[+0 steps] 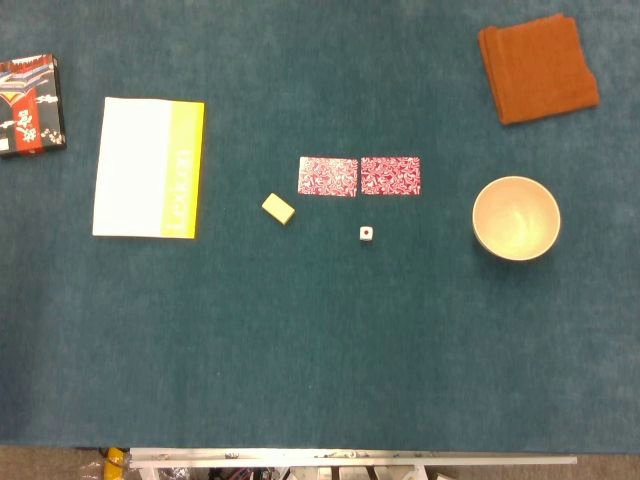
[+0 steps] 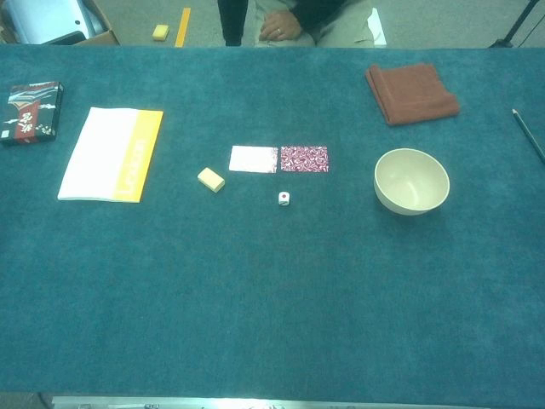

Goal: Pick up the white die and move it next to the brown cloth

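While the white die [image 1: 366, 233] sits alone near the middle of the blue tabletop [image 1: 320, 350], its top face shows a single red dot; it's tiny, and the side faces are too small to read. It lies just below the right one of two patterned cards [image 1: 390, 175], which lie side by side, edges nearly touching. In the chest view the left card [image 2: 253, 158] washes out almost white from glare, so its pattern only reads from the head view.

Brown cloth [image 1: 537, 67], folded, lies at the far right corner area, well apart from the die. A cream bowl [image 1: 516, 217] stands between them-ish, right of the die and nearer than the cloth; inside looks bare but the glare makes it hard to be sure.

Left of the die: a small pale yellow block [image 1: 278, 208], tilted. Further left a white booklet with a yellow strip [image 1: 148, 167], lettering too blurred to read. A dark printed box [image 1: 30, 105] is cut off by the left edge in the head view.

Past the far table edge a seated person's hand [image 2: 277, 32] shows, body cropped.

Neither robot hand appears in either view, so their state can't be told. Die untouched, resting free.
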Motion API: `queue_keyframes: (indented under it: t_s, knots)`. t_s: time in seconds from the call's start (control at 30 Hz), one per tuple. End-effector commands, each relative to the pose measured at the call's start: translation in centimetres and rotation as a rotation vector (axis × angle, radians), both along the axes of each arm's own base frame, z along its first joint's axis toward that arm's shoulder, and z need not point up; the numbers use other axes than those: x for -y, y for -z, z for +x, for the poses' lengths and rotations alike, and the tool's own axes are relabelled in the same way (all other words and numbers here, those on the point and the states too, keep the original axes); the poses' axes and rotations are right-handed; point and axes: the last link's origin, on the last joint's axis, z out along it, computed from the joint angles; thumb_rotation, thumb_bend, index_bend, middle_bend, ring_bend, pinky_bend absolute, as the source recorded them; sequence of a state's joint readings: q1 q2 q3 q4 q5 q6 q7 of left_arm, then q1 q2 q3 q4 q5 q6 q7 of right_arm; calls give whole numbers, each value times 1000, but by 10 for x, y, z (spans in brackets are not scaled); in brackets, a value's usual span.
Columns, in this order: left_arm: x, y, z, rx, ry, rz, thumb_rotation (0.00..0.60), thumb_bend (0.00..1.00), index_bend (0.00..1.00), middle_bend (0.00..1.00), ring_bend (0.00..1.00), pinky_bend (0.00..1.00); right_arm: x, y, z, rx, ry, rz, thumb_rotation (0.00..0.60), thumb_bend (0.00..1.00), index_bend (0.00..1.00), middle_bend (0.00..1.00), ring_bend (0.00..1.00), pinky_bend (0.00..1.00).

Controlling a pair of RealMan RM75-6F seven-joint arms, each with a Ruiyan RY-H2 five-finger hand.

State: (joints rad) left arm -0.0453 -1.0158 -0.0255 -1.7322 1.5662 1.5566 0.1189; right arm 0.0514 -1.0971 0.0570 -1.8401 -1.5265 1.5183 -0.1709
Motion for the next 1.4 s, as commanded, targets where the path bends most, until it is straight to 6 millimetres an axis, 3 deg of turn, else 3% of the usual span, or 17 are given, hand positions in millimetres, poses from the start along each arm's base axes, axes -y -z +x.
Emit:
queue_keyframes:
  t_s: [0.03,0.4,0.63,0.97,1.4]
  knots:
    - [1,0,0,2,0,-2,600,455,296,305,175,214,0,0,0,-1,0,2,600,61,403,364,142,93]
    - [1,0,-3,7,-4,-3,600,455,297,305,176,214,1,-1,8,14,-27,8,600,61,403,364,142,93]
    - [4,-3,-5,13,-6,6,600,455,297,304,176,214,17,9,30,64,-97,109,600,79,411,364,142,93]
    - [14,-5,-9,25,-9,12,600,455,297,305,175,214,59,40,72,116,-210,269,600,149,508,364,142,93]
    - [22,-6,-11,31,-6,6,600,455,297,304,175,214,104,94,112,126,-234,421,600,146,515,364,142,93]
